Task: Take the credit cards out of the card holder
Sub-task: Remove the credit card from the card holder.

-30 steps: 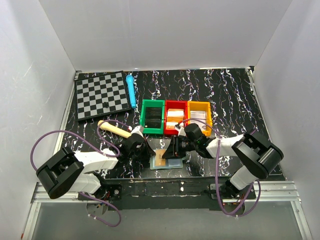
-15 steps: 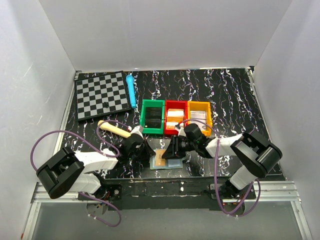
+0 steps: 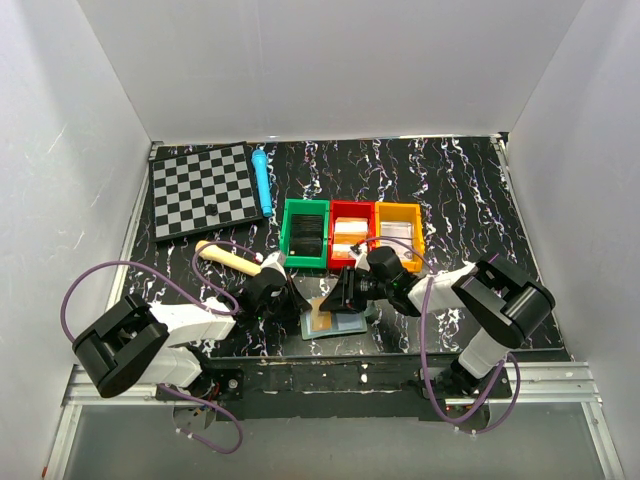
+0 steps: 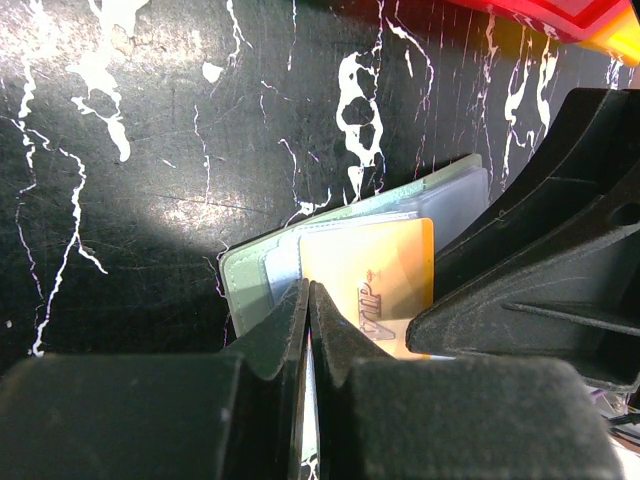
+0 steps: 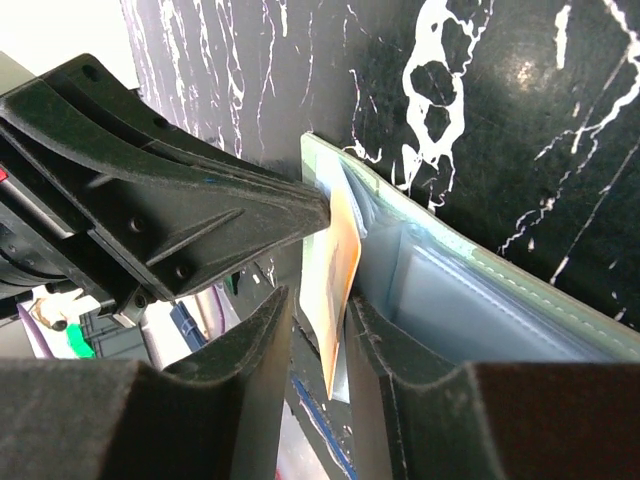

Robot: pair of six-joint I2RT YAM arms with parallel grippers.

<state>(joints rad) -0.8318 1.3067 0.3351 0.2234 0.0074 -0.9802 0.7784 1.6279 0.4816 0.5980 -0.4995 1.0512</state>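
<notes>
— How far along?
— Card holder (image 3: 345, 326) lies open, lower centre. Left claw (image 4: 307, 292), closed, pins it; right claw (image 5: 318, 300) is closing on one orange card (image 5: 340, 250), half out. Others probably remain inside

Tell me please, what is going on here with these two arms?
Both arms are busy at the open card holder, which lies on the table near their bases. The right gripper is closing on an orange card, which stands tilted up from the holder. I cannot tell whether it is fully out of its pocket. The left gripper is shut, its tips at the holder's edge, apparently steadying it.
</notes>
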